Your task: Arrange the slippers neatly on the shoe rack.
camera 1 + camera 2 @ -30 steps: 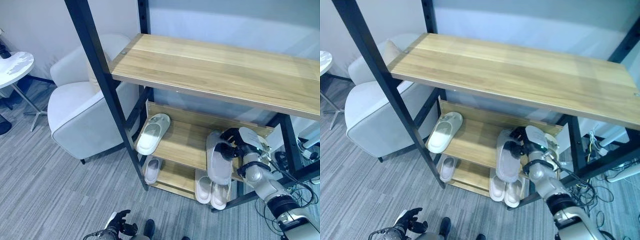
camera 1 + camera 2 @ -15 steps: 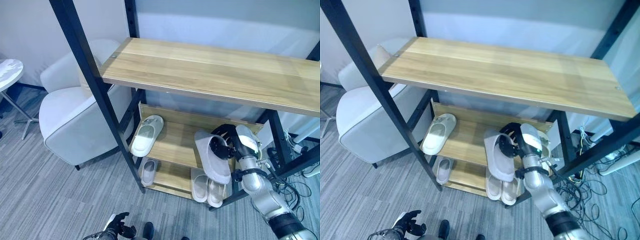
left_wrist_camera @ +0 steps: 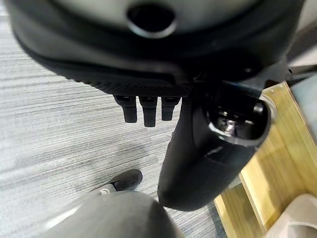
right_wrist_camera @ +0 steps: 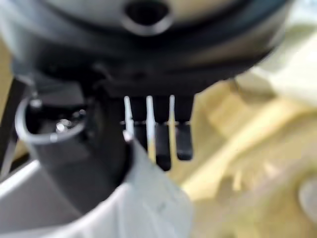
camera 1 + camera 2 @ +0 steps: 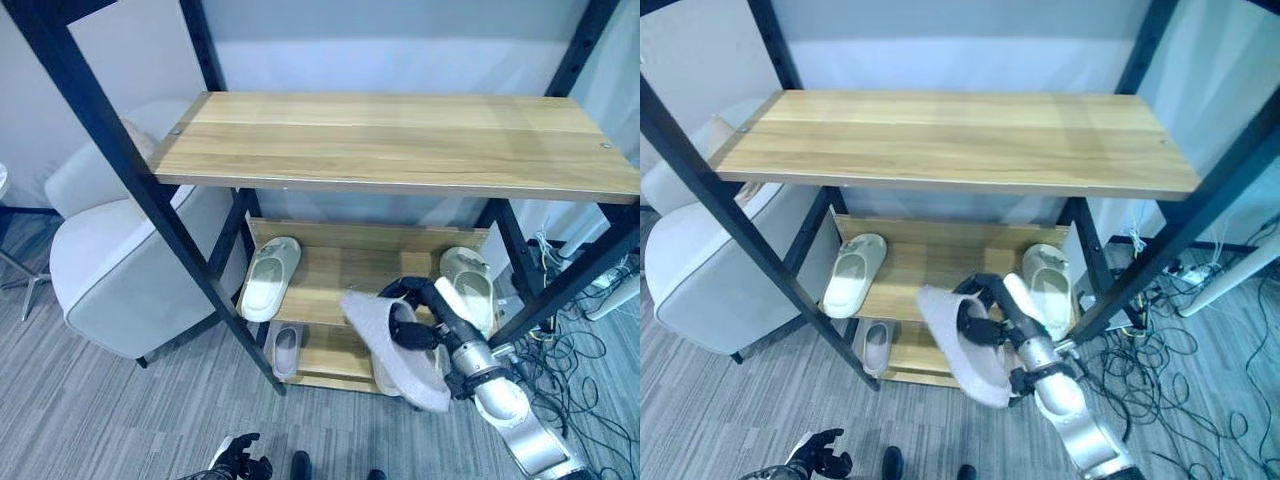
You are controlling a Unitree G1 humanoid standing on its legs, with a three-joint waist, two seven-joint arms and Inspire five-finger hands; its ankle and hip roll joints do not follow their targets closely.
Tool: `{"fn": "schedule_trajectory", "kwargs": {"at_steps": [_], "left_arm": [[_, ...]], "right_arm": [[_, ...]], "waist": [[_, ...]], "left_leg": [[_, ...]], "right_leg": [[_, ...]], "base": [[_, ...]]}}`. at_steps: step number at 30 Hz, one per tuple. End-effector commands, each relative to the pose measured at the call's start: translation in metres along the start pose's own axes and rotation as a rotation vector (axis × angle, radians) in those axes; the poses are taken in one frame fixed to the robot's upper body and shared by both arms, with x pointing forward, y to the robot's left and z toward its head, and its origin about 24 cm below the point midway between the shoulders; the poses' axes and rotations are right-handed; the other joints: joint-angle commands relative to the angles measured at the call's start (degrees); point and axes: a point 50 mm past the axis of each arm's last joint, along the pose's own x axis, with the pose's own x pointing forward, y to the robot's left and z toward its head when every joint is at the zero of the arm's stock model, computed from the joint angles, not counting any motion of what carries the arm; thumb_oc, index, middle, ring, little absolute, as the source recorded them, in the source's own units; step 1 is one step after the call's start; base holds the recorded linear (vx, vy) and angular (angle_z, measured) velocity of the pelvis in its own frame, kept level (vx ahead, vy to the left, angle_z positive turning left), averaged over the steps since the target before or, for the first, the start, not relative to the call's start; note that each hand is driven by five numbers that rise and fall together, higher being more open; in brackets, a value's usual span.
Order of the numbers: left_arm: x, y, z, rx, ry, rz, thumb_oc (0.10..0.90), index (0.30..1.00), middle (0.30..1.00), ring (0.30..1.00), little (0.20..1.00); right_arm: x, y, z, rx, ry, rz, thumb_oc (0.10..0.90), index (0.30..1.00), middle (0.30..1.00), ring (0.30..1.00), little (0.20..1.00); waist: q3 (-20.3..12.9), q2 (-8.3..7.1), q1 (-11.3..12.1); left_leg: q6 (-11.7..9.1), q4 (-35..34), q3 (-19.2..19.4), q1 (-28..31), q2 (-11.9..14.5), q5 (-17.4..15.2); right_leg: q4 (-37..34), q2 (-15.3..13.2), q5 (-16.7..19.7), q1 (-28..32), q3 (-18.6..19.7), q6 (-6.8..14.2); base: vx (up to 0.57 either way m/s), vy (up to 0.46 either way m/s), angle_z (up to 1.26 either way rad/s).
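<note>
There, slipper (image 5: pixel 400 350) in right hand (image 5: pixel 425 318).

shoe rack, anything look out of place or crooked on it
One grey slipper is off the shoe rack, held tilted in the right hand in front of the middle shelf. The pale slippers on that shelf sit far apart, not paired.

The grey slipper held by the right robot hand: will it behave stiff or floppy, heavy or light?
The grey slipper, pinched at one edge by the right robot hand, keeps its flat shape, so probably fairly stiff. It looks light, like foam.
</note>
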Motion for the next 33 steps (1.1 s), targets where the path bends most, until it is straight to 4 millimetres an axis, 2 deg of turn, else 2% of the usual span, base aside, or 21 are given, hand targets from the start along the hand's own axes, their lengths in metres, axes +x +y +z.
{"fn": "schedule_trajectory", "kwargs": {"at_steps": [1,4,7,10,11,12,15,16,17,20,21,22,23,24,25,26,29,30,31,32,33], "left_arm": [[-0.003,-0.022,-0.012,0.083,0.063,-0.105,0.800,0.900,0.900,0.900,0.900],[-0.003,-0.023,-0.011,0.093,0.056,-0.114,0.800,0.900,0.900,0.900,0.900],[-0.002,-0.022,-0.009,0.105,0.049,-0.114,0.800,0.900,0.900,0.900,0.900],[0.004,-0.013,0.013,0.132,-0.020,-0.086,0.800,0.900,0.900,0.900,0.900],[0.004,-0.013,0.013,0.132,-0.020,-0.085,0.800,0.900,0.900,0.900,0.900],[0.008,-0.005,0.030,0.130,-0.074,-0.053,0.800,0.900,0.900,0.900,0.900],[0.011,0.003,0.048,0.109,-0.128,-0.013,0.800,0.900,0.900,0.900,0.900],[0.011,0.004,0.049,0.108,-0.129,-0.012,0.800,0.900,0.900,0.900,0.900],[0.011,0.005,0.053,0.094,-0.146,-0.005,0.800,0.900,0.900,0.900,0.900],[0.011,0.007,0.062,0.059,-0.184,0.017,0.800,0.900,0.900,0.900,0.900],[0.010,0.007,0.062,0.059,-0.183,0.017,0.800,0.900,0.900,0.900,0.900],[0.010,0.010,0.073,0.029,-0.232,0.035,0.800,0.900,0.900,0.900,0.900],[0.010,0.010,0.073,0.029,-0.232,0.035,0.800,0.900,0.900,0.900,0.900],[0.007,0.015,0.085,-0.001,-0.289,0.051,0.800,0.900,0.900,0.900,0.900],[0.007,0.015,0.085,-0.001,-0.289,0.051,0.800,0.900,0.900,0.900,0.900],[0.004,0.020,0.098,-0.053,-0.351,0.074,0.800,0.900,0.900,0.900,0.900],[0.001,0.023,0.107,-0.088,-0.404,0.073,0.800,0.900,0.900,0.900,0.900],[-0.004,0.028,0.119,-0.113,-0.465,0.081,0.800,0.900,0.900,0.900,0.900],[-0.004,0.028,0.119,-0.114,-0.465,0.081,0.800,0.900,0.900,0.900,0.900],[-0.007,0.031,0.129,-0.130,-0.511,0.090,0.800,0.900,0.900,0.900,0.900],[-0.007,0.031,0.129,-0.130,-0.511,0.090,0.800,0.900,0.900,0.900,0.900]], "right_arm": [[0.005,-0.008,0.057,0.083,-0.326,0.035,0.400,0.300,0.300,0.300,0.300],[0.003,0.009,0.041,0.111,-0.244,0.124,0.400,0.300,0.300,0.300,0.300],[0.006,0.013,0.037,0.100,-0.222,0.142,0.400,0.300,0.300,0.300,0.300],[0.024,0.011,0.041,0.034,-0.240,0.132,0.400,0.300,0.300,0.300,0.300],[0.025,0.011,0.041,0.034,-0.240,0.132,0.400,0.300,0.300,0.300,0.300],[0.038,0.005,0.049,-0.034,-0.273,0.100,0.400,0.300,0.300,0.300,0.300],[0.056,-0.008,0.062,-0.151,-0.326,0.028,0.400,0.300,0.300,0.300,0.300],[0.056,-0.008,0.062,-0.152,-0.327,0.027,0.400,0.300,0.300,0.300,0.300],[0.062,-0.016,0.066,-0.190,-0.338,-0.031,0.400,0.300,0.300,0.300,0.300],[0.070,-0.037,0.076,-0.290,-0.371,-0.163,0.400,0.300,0.300,0.300,0.300],[0.070,-0.037,0.076,-0.290,-0.371,-0.163,0.400,0.300,0.300,0.300,0.300],[0.074,-0.053,0.084,-0.354,-0.403,-0.260,0.400,0.300,0.300,0.300,0.300],[0.074,-0.053,0.084,-0.354,-0.403,-0.260,0.400,0.300,0.300,0.300,0.300],[0.077,-0.070,0.093,-0.394,-0.433,-0.361,0.400,0.300,0.300,0.300,0.300],[0.078,-0.070,0.093,-0.394,-0.433,-0.361,0.400,0.300,0.300,0.300,0.300],[0.079,-0.085,0.104,-0.442,-0.469,-0.452,0.400,0.300,0.300,0.300,0.300],[0.078,-0.098,0.116,-0.497,-0.518,-0.525,0.400,0.300,0.300,0.300,0.300],[0.078,-0.110,0.131,-0.549,-0.561,-0.583,0.400,0.300,0.300,0.300,0.300],[0.078,-0.110,0.131,-0.549,-0.561,-0.583,0.400,0.300,0.300,0.300,0.300],[0.078,-0.124,0.145,-0.609,-0.600,-0.635,0.400,0.300,0.300,0.300,0.300],[0.078,-0.124,0.145,-0.609,-0.600,-0.635,0.400,0.300,0.300,0.300,0.300]], "waist": [[-2.3,-1.33,1.4],[-1.7,-1.36,1.5],[-0.7,-1.45,1.5],[4.7,-1.40,2.0],[4.7,-1.41,2.0],[8.4,-1.45,2.9],[11.2,-1.46,3.9],[10.6,-1.50,3.8],[10.0,-1.34,4.4],[10.5,-0.85,5.5],[10.1,-0.93,5.5],[10.6,-0.57,6.0],[10.4,-0.59,6.0],[10.8,0.14,6.6],[10.6,0.10,6.5],[11.0,0.42,6.9],[10.5,0.51,7.3],[10.8,0.60,7.6],[10.6,0.53,7.6],[10.9,0.31,7.8],[10.6,0.22,7.8]], "left_leg": [[-1.5,0.4,0.6,1.4,-1.2,-6.5],[-1.6,0.4,0.5,1.1,-1.0,-6.3],[-1.8,0.4,0.2,0.6,-0.9,-6.0],[-1.9,0.4,-0.8,-2.9,-0.3,-3.9],[-1.9,0.4,-0.8,-3.0,-0.4,-3.9],[-1.7,3.1,-1.1,-7.4,0.2,-2.9],[-1.5,11.9,-2.4,-18.8,-0.6,-3.4],[-1.5,12.6,-2.5,-19.9,-0.7,-3.7],[-1.5,15.6,-3.4,-24.7,-1.1,-3.9],[-1.0,22.1,-3.8,-32.8,-0.8,-4.5],[-1.0,23.0,-3.8,-33.6,-0.9,-5.1],[-0.6,26.9,-4.2,-38.6,-1.1,-5.7],[-0.6,27.1,-4.3,-39.0,-1.1,-5.8],[-0.4,31.1,-4.7,-43.6,-1.6,-6.5],[-0.4,31.3,-4.7,-44.0,-1.7,-6.5],[-0.4,37.1,-5.2,-48.5,-2.1,-9.8],[-0.2,42.2,-5.2,-54.1,-2.9,-11.2],[0.2,47.7,-5.4,-58.9,-3.3,-13.1],[0.2,48.1,-5.3,-59.4,-3.3,-13.3],[0.5,54.4,-5.2,-65.0,-3.6,-15.1],[0.5,54.8,-5.1,-65.6,-3.6,-15.3]], "right_leg": [[0.7,0.2,-2.9,-1.0,2.8,2.6],[0.7,0.4,-3.0,-1.2,2.4,2.4],[0.7,0.5,-2.9,-1.5,1.9,2.4],[3.2,0.9,-2.5,-6.3,0.9,1.8],[3.3,0.9,-2.5,-6.3,0.9,1.8],[7.4,0.5,-2.8,-11.2,0.2,1.3],[15.0,-0.6,-3.6,-21.5,-1.2,0.5],[15.6,-0.7,-3.8,-22.5,-1.3,0.5],[19.0,-0.9,-4.9,-27.0,-1.7,0.2],[26.4,-2.4,-6.9,-34.6,-3.1,-0.3],[27.3,-2.5,-7.5,-35.4,-3.1,-0.2],[31.9,-3.4,-8.8,-40.0,-3.7,-0.5],[32.1,-3.5,-8.9,-40.4,-3.7,-0.5],[37.8,-4.4,-10.4,-45.2,-4.1,-0.9],[38.0,-4.5,-10.6,-45.6,-4.1,-0.9],[44.6,-5.6,-13.6,-50.3,-3.5,-0.3],[49.8,-6.3,-16.2,-55.5,-3.1,-1.4],[55.3,-7.4,-18.1,-60.3,-1.9,-2.2],[55.7,-7.4,-18.3,-60.8,-1.8,-2.2],[60.9,-8.2,-20.0,-65.6,-0.8,-3.3],[61.3,-8.3,-20.2,-66.2,-0.7,-3.3]], "base": [[0.00,0.000,0.00],[-0.01,-0.010,0.00],[-0.06,-0.022,0.00],[-0.27,-0.048,0.02],[-0.35,-0.063,0.03],[-0.37,-0.069,0.08],[-0.35,-0.064,0.17],[-0.17,-0.027,0.25],[-0.13,-0.011,0.25],[-0.13,0.006,0.10],[-0.11,0.017,0.20],[-0.06,0.013,0.24],[-0.13,0.045,0.24],[-0.05,0.033,0.18],[-0.01,0.027,0.23],[0.05,-0.002,0.26],[0.00,0.026,0.31],[-0.01,0.033,0.16],[-0.01,0.049,0.09],[0.02,0.017,0.03],[0.03,0.022,0.02]]}}
